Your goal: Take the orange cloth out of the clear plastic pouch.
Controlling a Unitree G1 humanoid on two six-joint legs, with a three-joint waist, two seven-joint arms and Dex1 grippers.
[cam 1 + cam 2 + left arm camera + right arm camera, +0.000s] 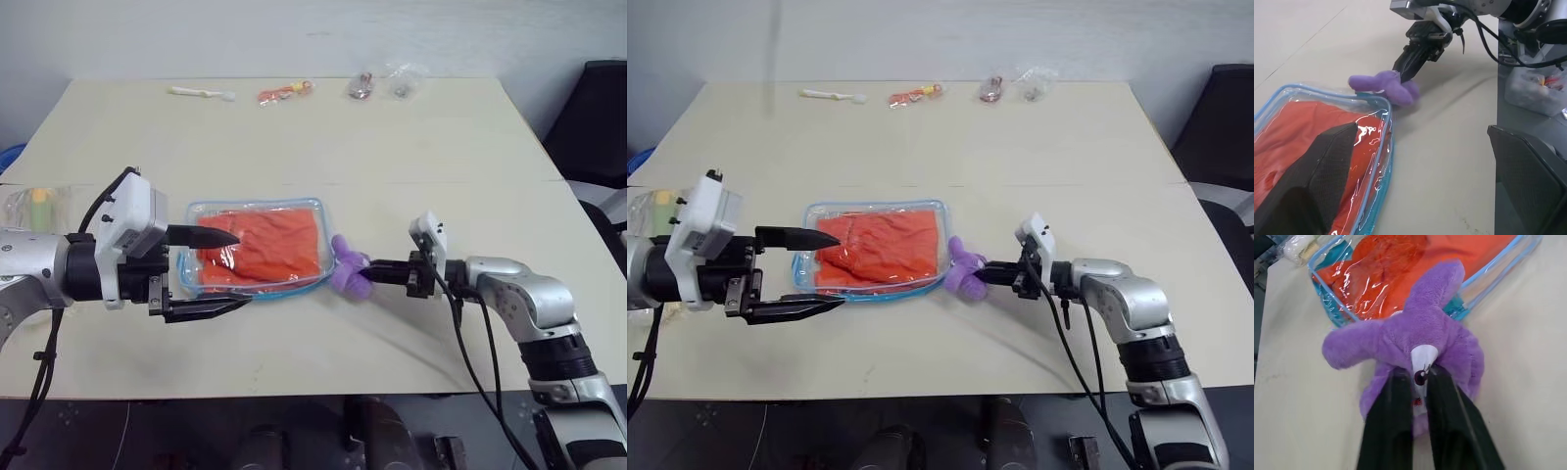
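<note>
I find the task barely begun. The orange cloth (269,245) lies folded flat inside the clear plastic pouch (257,209), which rests on the cream table (294,137) near the front edge, a little left of centre. No part of the cloth is outside the light-blue trim, and I cannot tell whether the zipper is undone.

My right gripper (369,270) has its jaws pinched together on the purple plush bunny (347,271), which sits against the pouch's right end. In the right wrist view the two black fingers (1387,426) clamp the toy's white tag area, with the pouch just beyond it. I judge the bunny to be attached to the zipper as a pull, but the attachment itself is hidden behind the plush.

My left gripper (208,272) hangs at the pouch's left end with its jaws spread wide, one finger over the pouch's near-left corner and the other out over bare table. It holds nothing, and I cannot confirm contact with the plastic.

Remaining, in my judgement: open the pouch by way of the bunny, steady the pouch, reach in, and draw the cloth fully clear.

Also noted, well apart from the work: a white toothbrush (201,93), a small orange-red packaged item (285,93) and crumpled clear wrappers (387,80) along the far edge, plus a clear bag with a green-white item (37,201) at the left edge.
</note>
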